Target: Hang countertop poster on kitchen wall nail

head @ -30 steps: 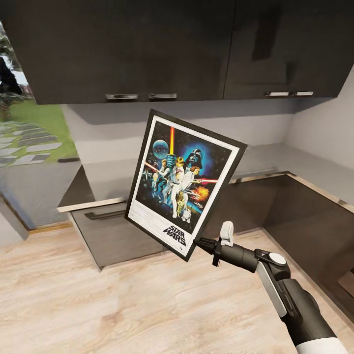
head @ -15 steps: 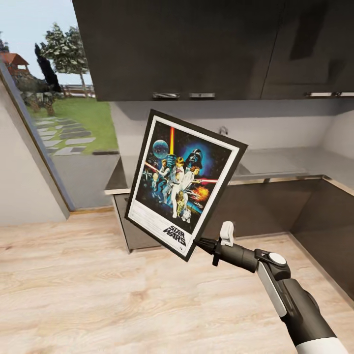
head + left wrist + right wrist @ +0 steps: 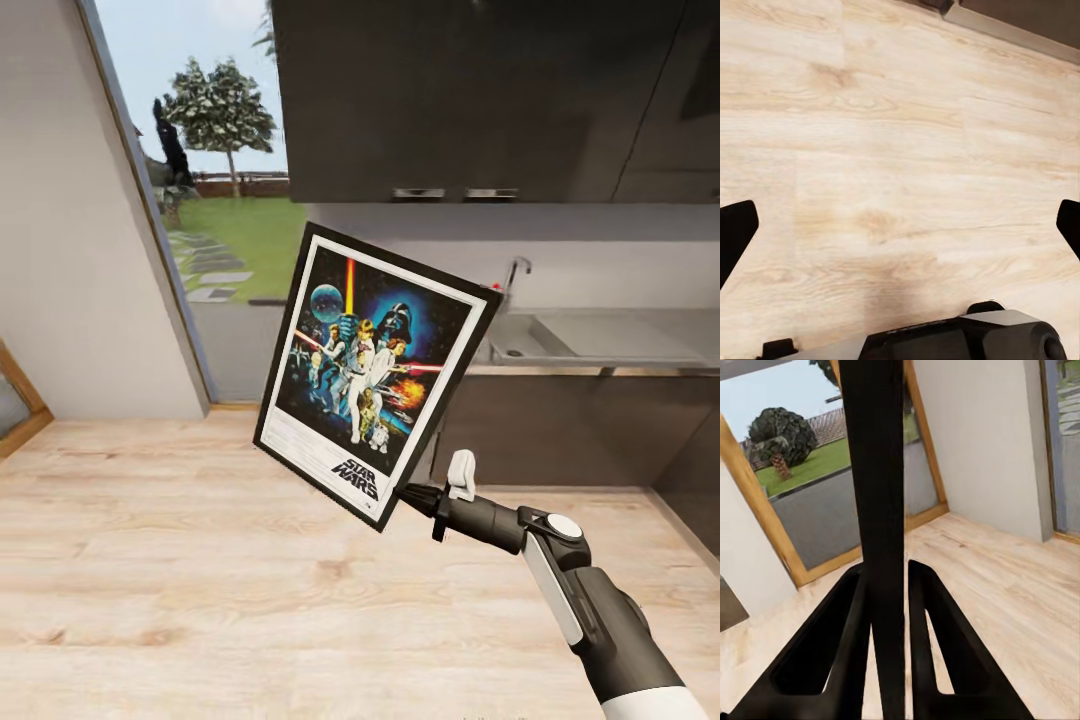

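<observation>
Camera panned, sink [image 3: 560, 338] arrived | right gripper [image 3: 408, 494] still clamps poster [image 3: 372, 370] edge [image 3: 879, 510] | left gripper [image 3: 900, 225] spread

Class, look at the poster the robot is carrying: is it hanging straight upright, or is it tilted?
Tilted. In the head view the poster leans, its top edge sloping down to the right, held at its lower corner by the right end effector.

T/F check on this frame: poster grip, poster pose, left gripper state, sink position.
1. The right gripper is shut on the poster. True.
2. The poster lies flat on the kitchen countertop. False: it is held in the air, tilted, in front of the counter.
3. The left gripper holds something. False: its fingers are spread, with bare wood floor between them.
4. A sink with a faucet sits in the countertop. True.
</observation>
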Available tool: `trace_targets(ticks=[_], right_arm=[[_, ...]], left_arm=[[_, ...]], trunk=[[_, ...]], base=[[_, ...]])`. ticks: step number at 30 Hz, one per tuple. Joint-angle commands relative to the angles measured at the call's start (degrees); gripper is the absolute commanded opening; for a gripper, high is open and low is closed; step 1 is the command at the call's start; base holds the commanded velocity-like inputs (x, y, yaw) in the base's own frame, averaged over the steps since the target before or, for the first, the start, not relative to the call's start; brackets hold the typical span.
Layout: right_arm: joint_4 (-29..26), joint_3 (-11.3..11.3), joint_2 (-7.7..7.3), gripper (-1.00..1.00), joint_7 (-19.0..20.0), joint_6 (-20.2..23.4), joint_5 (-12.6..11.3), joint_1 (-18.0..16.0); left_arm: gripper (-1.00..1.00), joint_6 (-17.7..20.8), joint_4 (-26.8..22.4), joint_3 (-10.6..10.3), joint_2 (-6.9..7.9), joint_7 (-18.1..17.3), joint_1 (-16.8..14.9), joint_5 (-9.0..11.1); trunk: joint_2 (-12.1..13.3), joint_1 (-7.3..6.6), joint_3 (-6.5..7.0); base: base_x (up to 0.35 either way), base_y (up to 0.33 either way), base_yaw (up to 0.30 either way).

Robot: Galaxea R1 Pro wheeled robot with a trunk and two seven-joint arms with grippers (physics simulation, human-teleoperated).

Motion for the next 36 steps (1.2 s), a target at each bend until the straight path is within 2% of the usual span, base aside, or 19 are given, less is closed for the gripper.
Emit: trace_targets(ticks=[1,24,36], right_arm=[[0.0,0.09,-0.04,-1.0,0.0,0.63,-0.62,-0.05],[0.0,0.09,-0.03,-1.0,0.0,0.63,-0.62,-0.05],[0.09,0.09,-0.06,-1.0,0.0,0.71,-0.62,-0.05]], left_arm=[[1.0,-0.16,-0.02,0.06,0.0,-0.19,-0.01,0.03],[1.0,-0.08,0.02,0.06,0.08,-0.19,-0.01,0.03],[1.0,0.01,0.07,0.06,0.08,-0.19,-0.01,0.02]], trunk=[[-0.12,0.01,-0.11],[-0.12,0.01,-0.11],[-0.12,0.01,-0.11]], base=[[-0.257,0.204,0.288],[-0.232,0.223,0.284],[-0.121,0.276,0.042]])
